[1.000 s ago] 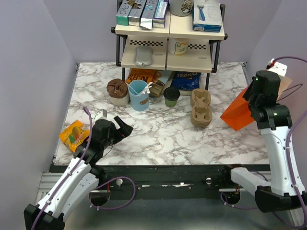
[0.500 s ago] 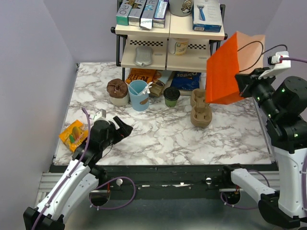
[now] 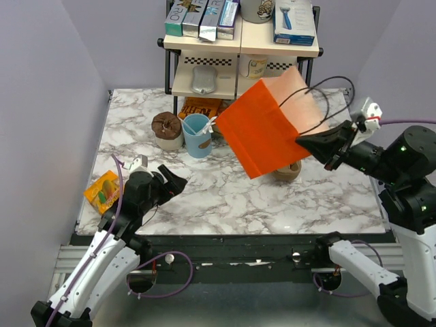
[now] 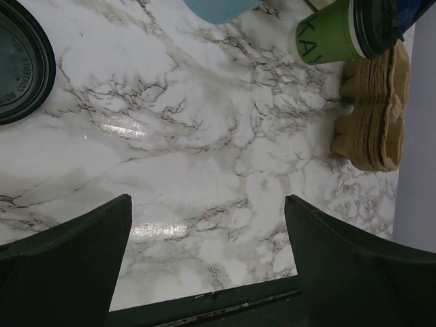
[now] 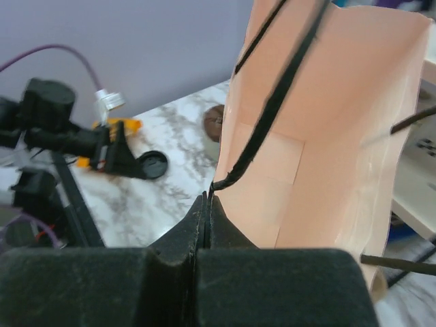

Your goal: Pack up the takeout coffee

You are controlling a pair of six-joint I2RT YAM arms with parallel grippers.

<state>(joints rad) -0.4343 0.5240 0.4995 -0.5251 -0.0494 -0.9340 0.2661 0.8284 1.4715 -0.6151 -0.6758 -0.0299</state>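
Right end effector (image 5: 206,204) clamped on rim of orange paper bag (image 3: 266,129), bag aloft, tilted. Left end effector (image 4: 208,201) spread, empty. Takeout coffee (image 4: 340,30) upright on table (image 4: 204,136) beside pulp carriers (image 4: 378,109) — land bag mouth-up, clear of it.

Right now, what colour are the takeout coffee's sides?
Green; the takeout coffee shows best in the left wrist view.
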